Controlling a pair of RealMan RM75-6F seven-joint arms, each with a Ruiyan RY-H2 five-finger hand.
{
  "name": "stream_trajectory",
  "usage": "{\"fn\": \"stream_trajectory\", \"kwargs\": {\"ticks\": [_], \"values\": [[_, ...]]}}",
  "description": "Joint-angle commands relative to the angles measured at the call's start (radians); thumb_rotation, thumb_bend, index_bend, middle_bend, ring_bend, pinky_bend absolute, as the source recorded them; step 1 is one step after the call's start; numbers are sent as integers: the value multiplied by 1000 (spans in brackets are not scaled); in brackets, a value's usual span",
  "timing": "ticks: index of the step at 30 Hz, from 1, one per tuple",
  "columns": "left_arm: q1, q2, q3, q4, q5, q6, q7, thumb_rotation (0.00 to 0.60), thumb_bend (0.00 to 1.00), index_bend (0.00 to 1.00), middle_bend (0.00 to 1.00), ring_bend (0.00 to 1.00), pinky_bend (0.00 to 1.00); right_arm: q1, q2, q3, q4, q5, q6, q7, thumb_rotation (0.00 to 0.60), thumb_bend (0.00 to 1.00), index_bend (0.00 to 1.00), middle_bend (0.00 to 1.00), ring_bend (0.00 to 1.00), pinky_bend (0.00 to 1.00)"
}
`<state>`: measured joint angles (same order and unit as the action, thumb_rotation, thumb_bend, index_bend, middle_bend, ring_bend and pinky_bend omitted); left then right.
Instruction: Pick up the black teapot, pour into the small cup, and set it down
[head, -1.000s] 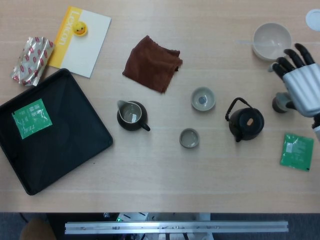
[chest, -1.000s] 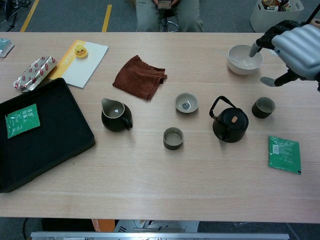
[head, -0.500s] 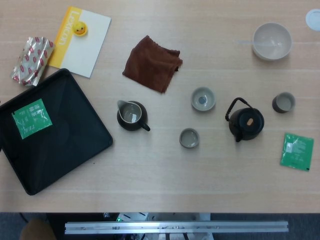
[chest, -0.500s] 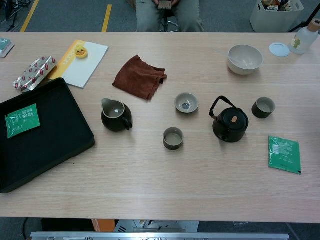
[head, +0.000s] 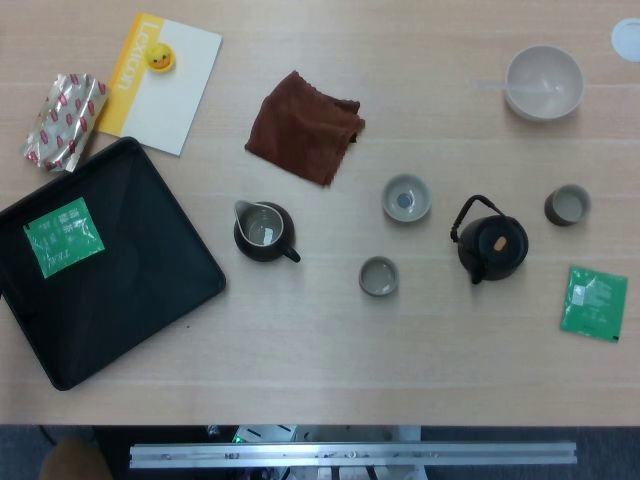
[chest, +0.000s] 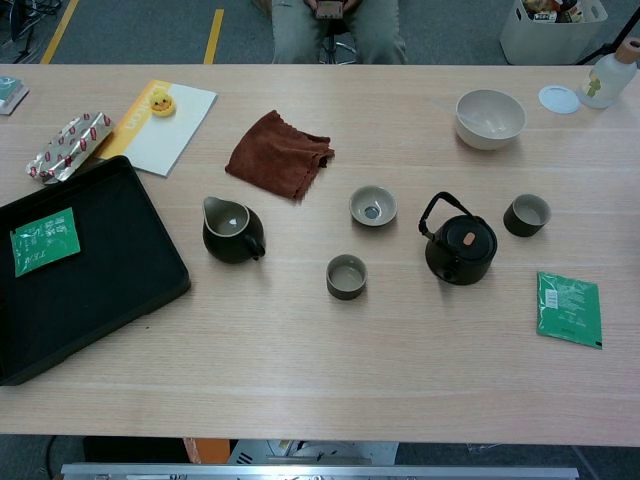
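Item 1: black teapot (head: 492, 247) upright, handle raised, small cup (head: 378, 276) just beside it; we see neither hand, so finger state unknown.

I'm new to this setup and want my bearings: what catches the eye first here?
The big black tray at the table's left edge, holding a green packet. Then the black teapot right of centre, with small cups around it. No robot hand shows.

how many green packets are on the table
2: one packet lies in the black tray at the left, the other packet lies on the bare table at the right, past the teapot.
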<state>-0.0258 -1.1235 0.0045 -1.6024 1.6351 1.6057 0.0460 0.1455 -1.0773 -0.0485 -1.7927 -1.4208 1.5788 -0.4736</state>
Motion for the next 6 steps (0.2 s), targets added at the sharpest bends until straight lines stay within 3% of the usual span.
{"fn": "stream_trajectory", "kwargs": {"ticks": [1,6], "values": [[-1,0,-1,0,1,0,0,600,396,167,237,193,194,-7,4,5,0,-2,-2,3,600,208,381,375,183,168],[-3,-2,-2,5,0,-1,-4,600,396,167,237,193,194,-18,12,15,-11,-8,-8,0,600,209,380,375,186,180]]}}
